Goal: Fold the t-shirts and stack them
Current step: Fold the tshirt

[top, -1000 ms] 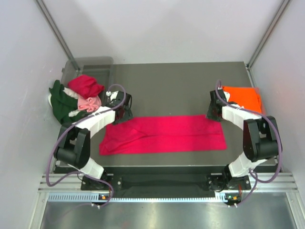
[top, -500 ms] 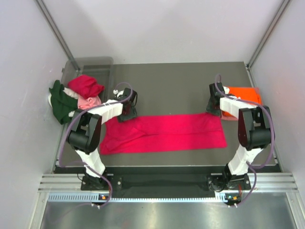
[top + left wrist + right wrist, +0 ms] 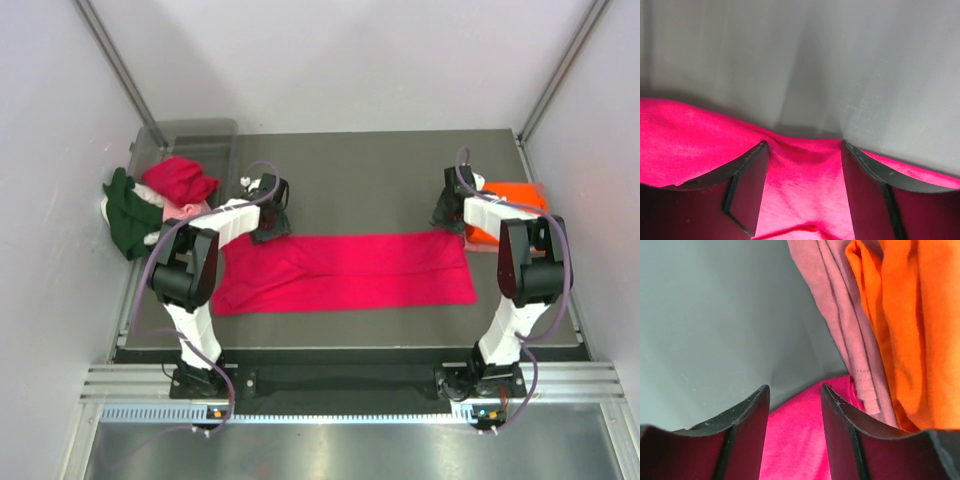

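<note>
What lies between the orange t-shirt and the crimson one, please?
The hemmed edge of a salmon pink t-shirt lies between the orange t-shirt and the crimson t-shirt, as the right wrist view shows.

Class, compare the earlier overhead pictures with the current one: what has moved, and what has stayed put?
Both arms swung their elbows inward. The left gripper slid right along the far edge of the long crimson red cloth t-shirt; the right gripper edged farther away. The shirt crept slightly away with them. The folded orange t-shirt and the heap of shirts at the left stayed put.
</note>
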Motion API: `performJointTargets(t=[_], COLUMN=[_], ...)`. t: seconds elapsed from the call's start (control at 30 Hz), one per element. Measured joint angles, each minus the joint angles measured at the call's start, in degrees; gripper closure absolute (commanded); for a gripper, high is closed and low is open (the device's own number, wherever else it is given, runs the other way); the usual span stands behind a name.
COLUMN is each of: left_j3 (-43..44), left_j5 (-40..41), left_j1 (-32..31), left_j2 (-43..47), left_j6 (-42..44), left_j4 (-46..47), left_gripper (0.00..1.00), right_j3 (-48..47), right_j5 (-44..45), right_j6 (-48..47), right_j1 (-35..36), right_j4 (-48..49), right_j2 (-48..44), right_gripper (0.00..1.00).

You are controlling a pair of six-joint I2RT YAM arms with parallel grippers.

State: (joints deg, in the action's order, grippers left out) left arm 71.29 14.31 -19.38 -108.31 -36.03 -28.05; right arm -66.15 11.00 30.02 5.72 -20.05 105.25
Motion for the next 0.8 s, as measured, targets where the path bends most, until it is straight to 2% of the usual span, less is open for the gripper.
performJointTargets(t=[0.17, 0.43, 0.57, 0.7, 0.77, 0.8], left_j3=[-2.01, -6.45, -9.25, -10.78, -11.91, -12.50], left_j5=[0.02, -0.13, -1.44, -3.15, -4.33, -4.87], left_j1=[-0.02, 0.02, 0.20, 0.52, 1.16, 1.75], left_j2=[1.25, 4.96, 8.04, 12.00, 15.06, 16.79], left_j6=[-0.02, -0.02, 0.00, 0.00, 0.04, 0.07], left_j4=[2.43, 4.59, 3.15, 1.84, 1.79, 1.68], left_gripper=[0.35, 0.34, 0.32, 0.30, 0.30, 0.30], right_j3=[2.05, 7.15, 7.23, 7.80, 8.07, 8.02], right_j5=[0.02, 0.50, 0.68, -7.74, -12.46, -14.97], right_j6=[-0.02, -1.86, -3.91, -4.24, -2.89, -2.03], right_j1=[0.00, 1.16, 6.43, 13.79, 17.33, 19.63], right_j4=[1.40, -1.03, -2.34, 1.31, 4.28, 6.29], right_j2=[-1.42, -7.41, -13.05, -20.22, -21.68, -21.57], right_gripper=[0.50, 0.52, 0.57, 0.59, 0.57, 0.53])
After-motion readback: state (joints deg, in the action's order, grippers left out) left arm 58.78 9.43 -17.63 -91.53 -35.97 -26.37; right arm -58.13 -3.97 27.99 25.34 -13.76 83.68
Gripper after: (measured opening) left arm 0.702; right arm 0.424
